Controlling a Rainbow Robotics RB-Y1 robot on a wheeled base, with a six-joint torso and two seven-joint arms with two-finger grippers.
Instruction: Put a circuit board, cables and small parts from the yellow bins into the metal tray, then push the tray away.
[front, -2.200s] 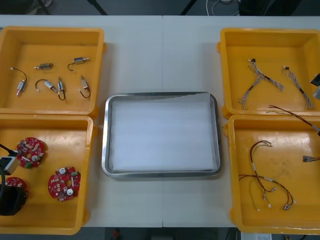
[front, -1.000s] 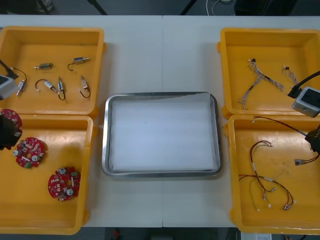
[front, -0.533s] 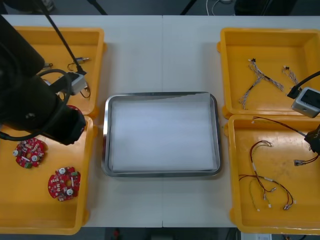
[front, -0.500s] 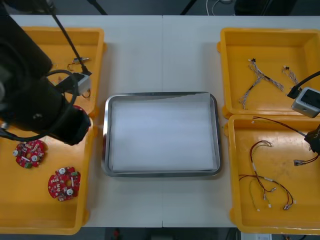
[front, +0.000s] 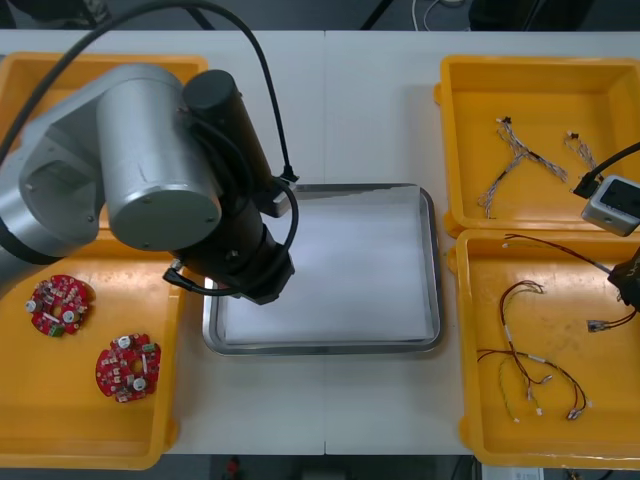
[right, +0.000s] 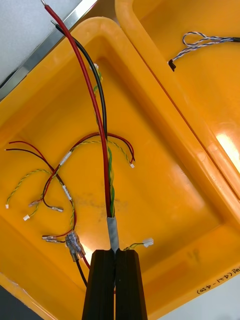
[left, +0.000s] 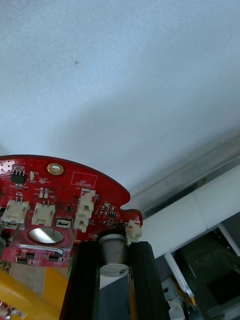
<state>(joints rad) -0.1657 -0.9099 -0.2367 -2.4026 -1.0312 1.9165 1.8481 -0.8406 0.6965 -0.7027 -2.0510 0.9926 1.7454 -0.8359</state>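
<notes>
Holding the circuit board (left: 50, 210): we see the left hand (left: 114, 250) closed on its silver cylindrical part, above the white inside of the metal tray (front: 325, 348), near the tray's left edge.
Right hand (right: 115, 257): we find it closed on a red and black cable (right: 103, 150), over the yellow bin (right: 165, 210) at the desk's near right corner.

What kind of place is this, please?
Probably an electronics kitting bench in a lab: yellow bins sort circuit boards and cables beside a metal tray. The left hand holds a board over it; the right hand grips a cable above a right bin.
</notes>
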